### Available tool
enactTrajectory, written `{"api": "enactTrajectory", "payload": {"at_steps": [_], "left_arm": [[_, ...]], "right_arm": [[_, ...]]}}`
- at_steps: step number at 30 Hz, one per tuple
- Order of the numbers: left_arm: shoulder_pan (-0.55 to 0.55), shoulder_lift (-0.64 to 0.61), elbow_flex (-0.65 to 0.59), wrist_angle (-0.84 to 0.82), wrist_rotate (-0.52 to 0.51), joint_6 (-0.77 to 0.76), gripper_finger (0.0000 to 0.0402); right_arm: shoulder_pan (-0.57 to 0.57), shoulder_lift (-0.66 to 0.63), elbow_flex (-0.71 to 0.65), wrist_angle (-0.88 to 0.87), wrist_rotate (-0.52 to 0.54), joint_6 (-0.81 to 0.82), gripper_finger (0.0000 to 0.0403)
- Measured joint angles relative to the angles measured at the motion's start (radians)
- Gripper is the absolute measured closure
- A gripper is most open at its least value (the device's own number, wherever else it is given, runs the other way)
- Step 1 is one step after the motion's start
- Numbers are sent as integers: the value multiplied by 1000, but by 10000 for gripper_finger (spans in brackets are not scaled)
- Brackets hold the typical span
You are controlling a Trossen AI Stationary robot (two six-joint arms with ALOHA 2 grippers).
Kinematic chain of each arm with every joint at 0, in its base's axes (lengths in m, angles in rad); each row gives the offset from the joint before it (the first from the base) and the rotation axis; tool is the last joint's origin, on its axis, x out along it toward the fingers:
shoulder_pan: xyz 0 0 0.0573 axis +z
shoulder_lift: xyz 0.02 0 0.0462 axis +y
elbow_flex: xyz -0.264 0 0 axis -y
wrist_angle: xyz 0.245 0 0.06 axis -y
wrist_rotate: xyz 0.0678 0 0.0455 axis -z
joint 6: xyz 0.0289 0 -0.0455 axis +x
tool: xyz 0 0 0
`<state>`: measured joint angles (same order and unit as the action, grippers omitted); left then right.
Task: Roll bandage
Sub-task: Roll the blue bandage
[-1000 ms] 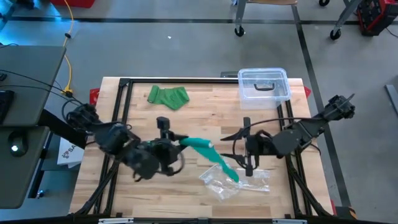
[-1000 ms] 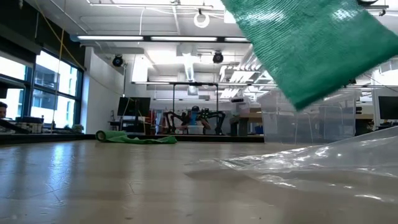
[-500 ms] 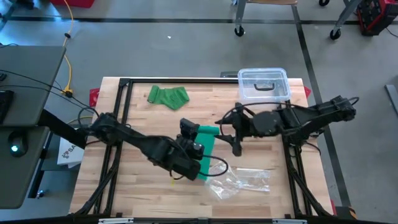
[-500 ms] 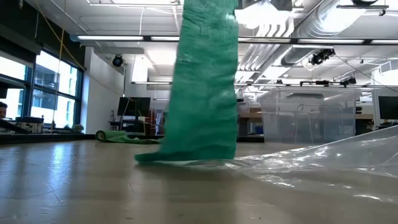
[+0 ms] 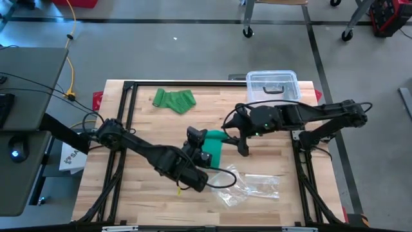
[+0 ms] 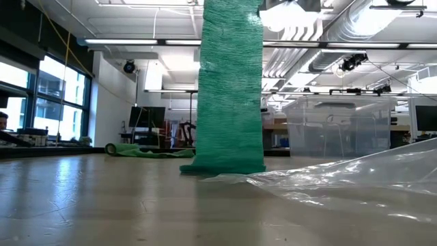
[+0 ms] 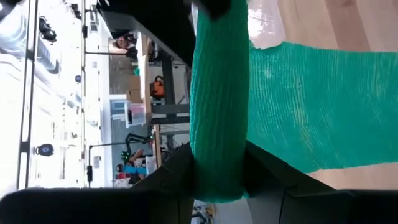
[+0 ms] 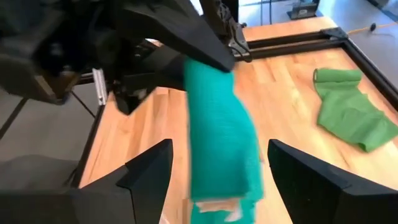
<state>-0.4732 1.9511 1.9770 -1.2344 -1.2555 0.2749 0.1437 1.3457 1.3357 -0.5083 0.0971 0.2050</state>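
From above, the left hand (image 5: 205, 153) and its arm cover much of the teal bandage (image 5: 213, 147), so only a short strip shows near the middle of the worktop (image 5: 161, 125). From table height the top of the bandage (image 6: 229, 89) is cut off by the frame and neither hand can be seen there. The left wrist view shows the left hand's fingers (image 7: 177, 171) clamped on a rolled end of the bandage (image 7: 219, 99), with a flat length spreading away beside it.

The bandage hangs upright, long axis vertical, its lower end folding onto the wood just beside the clear plastic wrapper (image 6: 355, 181). Seen from above, the strip runs from the left hand toward the front edge.

The right hand (image 5: 243, 147) sits just beside the bandage on its right, fingers (image 8: 146, 171) spread apart with the bandage between them, not gripped.

A second green bandage (image 5: 174, 100) lies crumpled at the back left, well apart. A clear lidded box (image 5: 273, 87) stands at the back right
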Motion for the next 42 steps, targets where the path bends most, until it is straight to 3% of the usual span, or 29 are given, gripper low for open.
{"api": "enactTrajectory", "payload": {"at_steps": [7, 13, 18, 27, 30, 34, 42], "left_arm": [[-12, 0, 0, -1, -32, 4, 296], [-19, 0, 0, 4, -37, -2, 296], [-19, 0, 0, 4, -39, -8, 296], [-21, 0, 0, 3, -33, -12, 296], [-20, -3, 0, 2, 19, -22, 290], [-11, -36, 1, 1, 176, -105, 260], [23, -145, 1, -55, 421, -276, 191]], "right_arm": [[-25, 0, 0, -7, -6, -1, 178], [-33, 43, 0, 19, -153, -9, 189], [-33, 68, 0, 27, -154, -30, 197], [-33, 53, 0, 67, -152, -56, 293], [-33, 53, 0, 56, -153, -57, 326], [-29, 54, -1, 49, -135, -75, 358], [-25, 51, -1, 64, -113, -75, 354]]}}
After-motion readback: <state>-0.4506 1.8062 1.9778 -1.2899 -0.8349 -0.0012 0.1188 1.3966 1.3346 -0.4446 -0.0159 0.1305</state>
